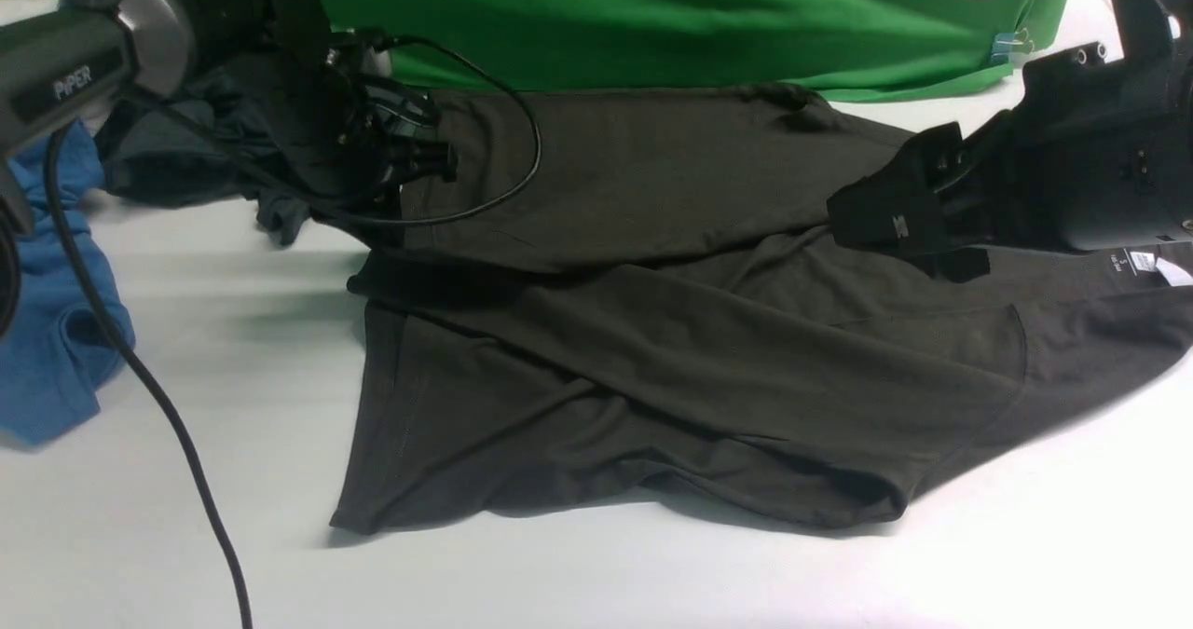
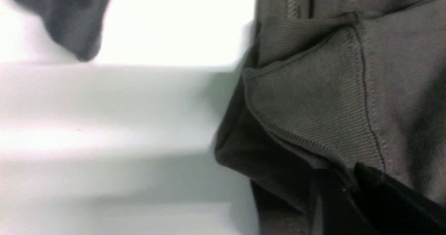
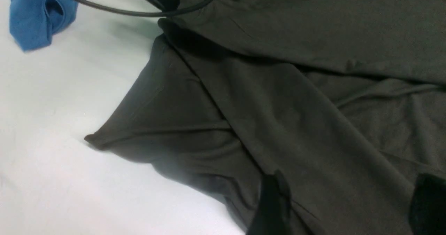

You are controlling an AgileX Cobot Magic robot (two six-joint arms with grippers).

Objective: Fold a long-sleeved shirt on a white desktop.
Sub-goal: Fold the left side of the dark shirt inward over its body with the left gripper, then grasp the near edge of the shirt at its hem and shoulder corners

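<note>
The long-sleeved shirt lies across the white desktop, dark olive-brown, partly folded, with a sleeve laid diagonally over the body. A small white label shows at its right end. My left gripper is at the shirt's far left edge. In the left wrist view its gripper is shut on a ribbed fold of the shirt. My right gripper hovers over the shirt's right part. In the right wrist view this gripper is open above flat cloth, holding nothing.
A blue shirt lies at the left edge, and a dark teal-grey garment behind it. A black cable trails from the left arm over the desktop. The green backdrop hangs along the far side.
</note>
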